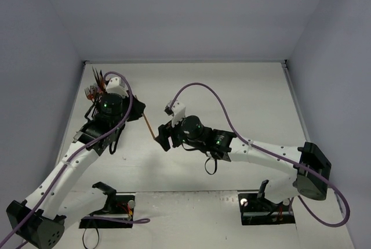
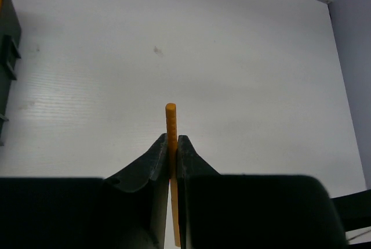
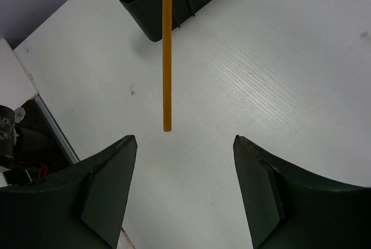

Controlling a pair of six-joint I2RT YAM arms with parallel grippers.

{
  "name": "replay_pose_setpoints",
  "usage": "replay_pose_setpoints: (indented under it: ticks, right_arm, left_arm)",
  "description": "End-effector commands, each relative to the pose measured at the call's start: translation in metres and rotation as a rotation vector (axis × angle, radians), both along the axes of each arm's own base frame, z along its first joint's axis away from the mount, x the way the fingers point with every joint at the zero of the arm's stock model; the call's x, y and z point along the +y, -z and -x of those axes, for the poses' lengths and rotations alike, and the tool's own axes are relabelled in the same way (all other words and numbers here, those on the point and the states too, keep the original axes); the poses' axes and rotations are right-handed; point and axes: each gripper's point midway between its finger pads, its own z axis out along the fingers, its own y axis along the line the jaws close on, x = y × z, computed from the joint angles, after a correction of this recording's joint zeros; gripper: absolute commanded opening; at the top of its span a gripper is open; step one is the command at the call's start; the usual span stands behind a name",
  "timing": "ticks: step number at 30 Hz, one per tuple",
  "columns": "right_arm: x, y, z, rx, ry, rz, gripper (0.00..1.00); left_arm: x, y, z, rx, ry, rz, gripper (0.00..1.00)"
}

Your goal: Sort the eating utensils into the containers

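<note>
Orange utensil (image 2: 170, 118): slim handle pinched in the left hand, held off the surface (image 3: 278, 75); its free end sits between the right hand's fingers and touches neither.
Left hand (image 2: 172, 143): clamped tight on the handle.
Right hand (image 3: 185, 144): spread wide, gripping nothing.
Caddy (image 3: 142, 5): far-left corner, other utensils (image 1: 93, 89) upright inside.

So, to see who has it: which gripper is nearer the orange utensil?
Left. The left gripper is shut on the orange utensil; the right gripper is open, clear of its end.
</note>
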Motion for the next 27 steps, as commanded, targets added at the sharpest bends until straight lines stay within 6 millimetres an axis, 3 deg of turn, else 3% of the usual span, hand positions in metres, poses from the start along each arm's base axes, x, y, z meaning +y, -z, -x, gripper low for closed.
replay_pose_setpoints:
  ticks: [1, 7, 11, 16, 19, 24, 27]
  right_arm:
    - [-0.017, -0.045, -0.012, -0.089, 0.073, -0.112, 0.69]
    - [-0.058, -0.037, -0.021, -0.075, 0.147, -0.106, 0.7]
    - [-0.083, -0.032, -0.024, -0.068, 0.192, -0.103, 0.71]
    - [-0.114, -0.034, -0.031, -0.077, 0.263, -0.097, 0.72]
    - [-0.131, -0.035, -0.032, -0.092, 0.303, -0.078, 0.73]
    - [-0.147, -0.037, -0.03, -0.106, 0.343, -0.064, 0.74]
    - [-0.155, -0.04, -0.029, -0.119, 0.365, -0.065, 0.75]
  left_arm:
    - [0.05, -0.062, -0.016, -0.203, -0.157, -0.217, 0.0]
    - [0.118, -0.101, -0.039, -0.331, -0.366, -0.464, 0.0]
    - [0.158, -0.098, -0.063, -0.32, -0.444, -0.519, 0.0]
    - [0.18, -0.083, -0.088, -0.327, -0.493, -0.565, 0.0]
    - [0.179, -0.054, -0.104, -0.28, -0.474, -0.573, 0.0]
    - [0.186, -0.02, -0.107, -0.229, -0.506, -0.586, 0.0]
    - [0.188, -0.005, -0.104, -0.195, -0.509, -0.593, 0.09]
